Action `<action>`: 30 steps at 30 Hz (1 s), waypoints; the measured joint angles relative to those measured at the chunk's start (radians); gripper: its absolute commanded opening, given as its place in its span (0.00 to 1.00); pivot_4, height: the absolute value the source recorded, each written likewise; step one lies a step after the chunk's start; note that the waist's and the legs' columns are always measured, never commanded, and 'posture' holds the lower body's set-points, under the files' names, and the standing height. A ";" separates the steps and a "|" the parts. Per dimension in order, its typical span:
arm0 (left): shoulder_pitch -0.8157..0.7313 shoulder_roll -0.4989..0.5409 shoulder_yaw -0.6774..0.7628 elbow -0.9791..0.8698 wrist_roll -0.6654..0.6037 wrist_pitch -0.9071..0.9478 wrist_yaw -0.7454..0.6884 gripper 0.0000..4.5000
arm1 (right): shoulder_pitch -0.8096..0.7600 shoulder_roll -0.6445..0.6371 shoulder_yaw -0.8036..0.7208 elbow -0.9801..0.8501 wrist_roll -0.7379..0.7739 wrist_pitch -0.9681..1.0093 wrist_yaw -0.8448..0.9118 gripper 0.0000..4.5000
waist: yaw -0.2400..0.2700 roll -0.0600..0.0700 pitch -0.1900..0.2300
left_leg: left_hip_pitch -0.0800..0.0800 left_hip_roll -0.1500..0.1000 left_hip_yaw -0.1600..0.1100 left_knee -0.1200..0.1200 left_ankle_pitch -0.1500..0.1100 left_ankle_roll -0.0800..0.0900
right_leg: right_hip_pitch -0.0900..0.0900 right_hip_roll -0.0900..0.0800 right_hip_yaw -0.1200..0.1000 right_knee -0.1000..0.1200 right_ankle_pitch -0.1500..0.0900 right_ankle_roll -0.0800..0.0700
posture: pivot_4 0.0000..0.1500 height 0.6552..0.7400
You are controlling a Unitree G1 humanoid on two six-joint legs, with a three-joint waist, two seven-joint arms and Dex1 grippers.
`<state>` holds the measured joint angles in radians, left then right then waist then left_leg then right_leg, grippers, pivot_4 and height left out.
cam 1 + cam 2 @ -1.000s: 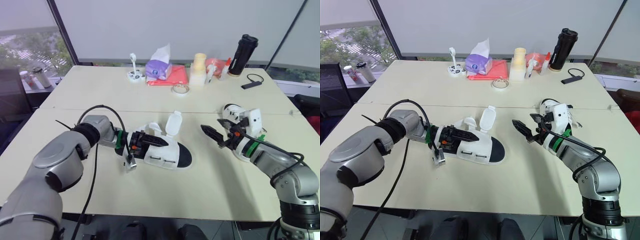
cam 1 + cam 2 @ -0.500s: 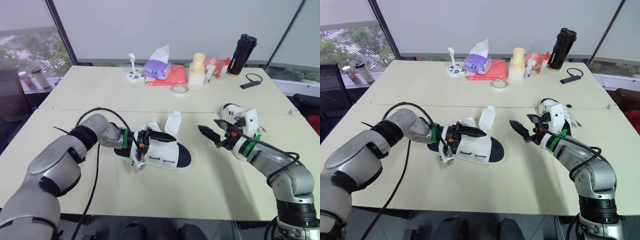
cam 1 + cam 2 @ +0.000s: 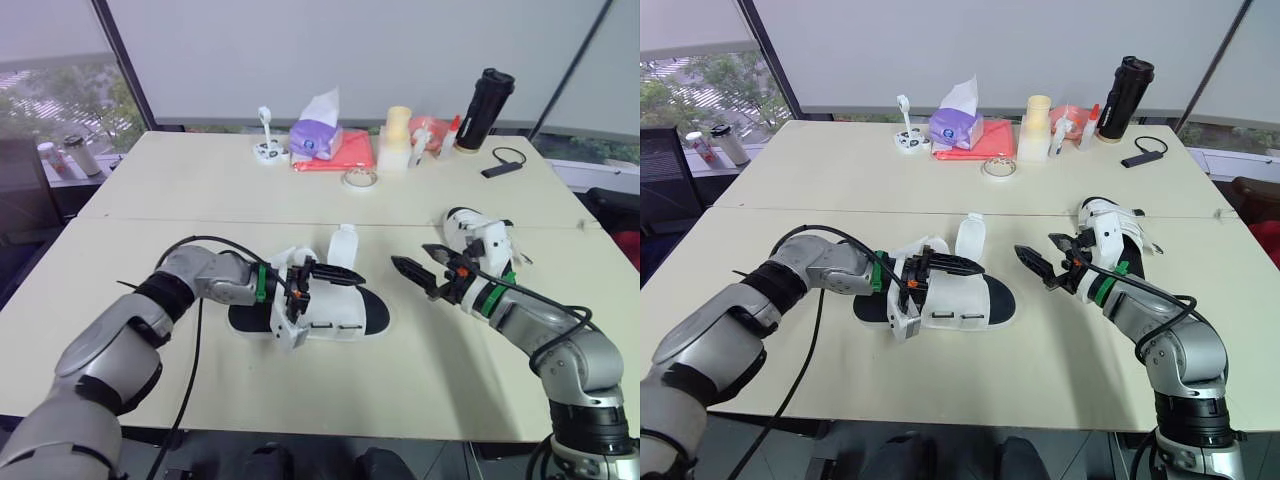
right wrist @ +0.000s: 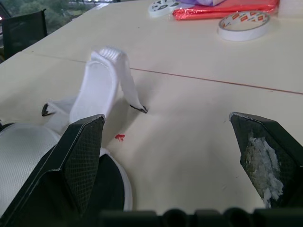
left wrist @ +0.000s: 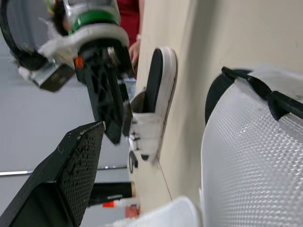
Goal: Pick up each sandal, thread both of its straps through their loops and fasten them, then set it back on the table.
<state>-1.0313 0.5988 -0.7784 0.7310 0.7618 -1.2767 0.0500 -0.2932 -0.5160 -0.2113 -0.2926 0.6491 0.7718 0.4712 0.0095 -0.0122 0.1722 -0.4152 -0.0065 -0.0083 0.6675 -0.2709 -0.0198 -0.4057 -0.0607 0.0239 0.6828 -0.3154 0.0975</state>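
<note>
Now the left claw (image 3: 332, 276) is at the near sandal (image 3: 345, 318), which lies at the middle of the counter (image 3: 200, 190). Its fingers are spread beside the white mesh upper. One strap (image 3: 343, 246) stands upright. The right claw (image 3: 410, 262) hovers wide apart near the toe, empty. The second sandal (image 3: 478, 232) is just behind the right arm.

arms (image 3: 115, 335): silver-grey shells, black joints | wrists (image 3: 262, 283): green bands | cables (image 3: 190, 340): black | jaws: black, textured
</note>
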 measured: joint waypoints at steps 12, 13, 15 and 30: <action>0.003 0.136 0.065 0.124 0.130 0.038 0.059 1.00 | 0.033 -0.067 0.030 0.001 -0.049 -0.063 0.097 0.34 | -0.017 0.000 0.000 | 0.002 0.000 0.000 0.000 0.000 0.000 | 0.001 0.001 0.000 0.001 0.000 0.000 | 1.00 1.00; 0.005 0.155 0.075 0.130 0.126 0.026 0.058 1.00 | 0.033 -0.078 0.030 0.001 -0.051 -0.065 0.109 0.22 | -0.021 0.000 0.000 | 0.002 0.001 0.000 0.000 0.000 0.000 | 0.001 0.001 0.000 0.001 0.000 0.000 | 1.00 1.00; 0.037 0.201 0.099 0.131 0.054 -0.016 0.014 1.00 | 0.032 -0.103 0.033 0.002 -0.058 -0.070 0.135 0.02 | -0.027 0.000 0.000 | 0.003 0.002 0.001 -0.001 0.000 0.000 | 0.001 0.001 0.000 0.001 0.000 0.000 | 1.00 1.00; 0.584 0.540 0.279 -0.696 -1.393 0.909 -0.634 1.00 | 0.028 -0.248 0.193 0.006 -0.090 -0.085 0.410 0.02 | -0.022 0.000 0.000 | 0.008 0.003 -0.003 0.001 -0.001 0.001 | 0.009 -0.002 -0.001 0.000 0.000 0.000 | 1.00 1.00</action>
<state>-0.4469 1.1386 -0.4993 0.0354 -0.6315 -0.3672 -0.5839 -0.2657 -0.7639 -0.0182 -0.2865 0.5596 0.6864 0.8811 -0.0129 -0.0120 0.1721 -0.4075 -0.0036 -0.0109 0.6682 -0.2715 -0.0189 -0.3969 -0.0626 0.0225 0.6826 -0.3153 0.0973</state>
